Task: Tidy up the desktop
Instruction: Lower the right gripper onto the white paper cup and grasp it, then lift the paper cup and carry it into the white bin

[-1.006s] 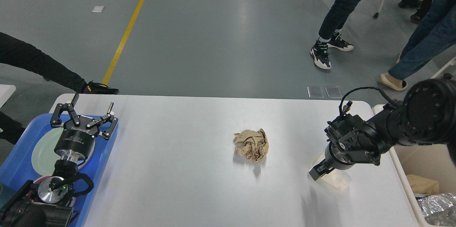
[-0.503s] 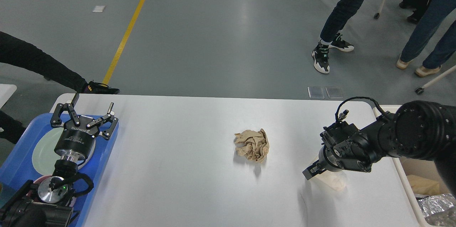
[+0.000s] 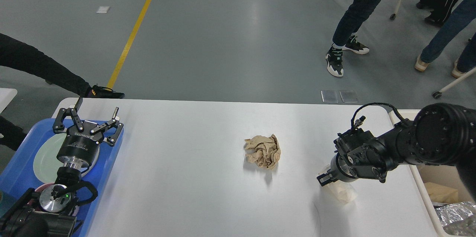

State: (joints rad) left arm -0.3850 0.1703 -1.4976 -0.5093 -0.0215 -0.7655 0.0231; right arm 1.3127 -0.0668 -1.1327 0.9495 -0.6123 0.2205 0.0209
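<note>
The white desktop (image 3: 186,185) fills the lower view. A crumpled brown paper ball (image 3: 263,151) lies near its middle. My right gripper (image 3: 324,178) points down and to the left at the desktop's right side, touching a pale translucent crumpled scrap (image 3: 344,192). Its fingers are dark and seen end-on, so I cannot tell their state. My left gripper (image 3: 97,105) is open and empty, held over the far end of a blue tray (image 3: 111,155) at the left.
The blue tray holds a pale green plate (image 3: 44,159). A beige bin (image 3: 424,192) with cardboard and foil stands off the desktop's right edge. People stand on the grey floor beyond. A dark-trousered leg shows at the far left.
My right gripper has moved a little to the left and down, and the pale scrap has shifted slightly with it. The left arm has not moved. The people behind have walked.
</note>
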